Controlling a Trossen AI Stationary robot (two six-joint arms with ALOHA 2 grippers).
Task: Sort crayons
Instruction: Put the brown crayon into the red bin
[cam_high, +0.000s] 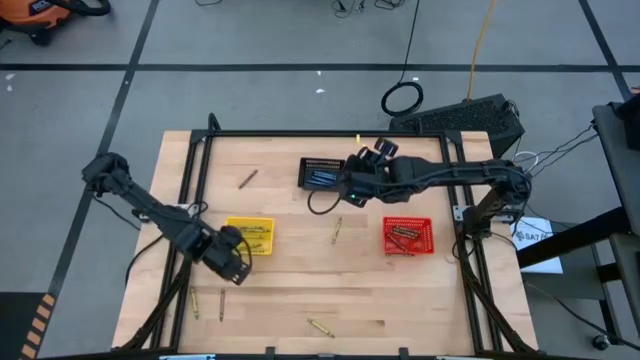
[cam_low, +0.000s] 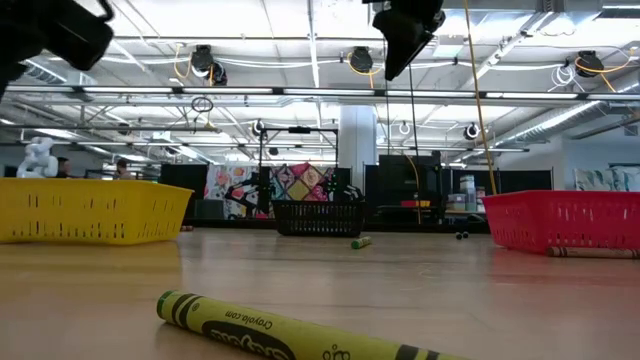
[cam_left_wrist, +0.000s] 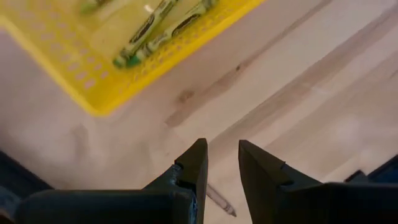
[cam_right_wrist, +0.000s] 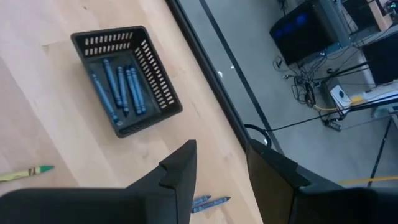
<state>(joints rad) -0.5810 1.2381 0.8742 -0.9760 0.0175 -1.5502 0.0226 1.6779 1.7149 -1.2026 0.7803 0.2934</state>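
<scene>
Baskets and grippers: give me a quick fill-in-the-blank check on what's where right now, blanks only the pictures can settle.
1. The black basket holds crayons of ____ colour.
2. The left gripper hovers beside the ____ basket.
3. The right gripper, jaws open, is next to the ____ basket.
4. The crayon nearest the low camera is ____ coloured.

Missing words: blue; yellow; black; yellow

A yellow crayon is cut off at the low view's six o'clock edge; its label is readable.
</scene>
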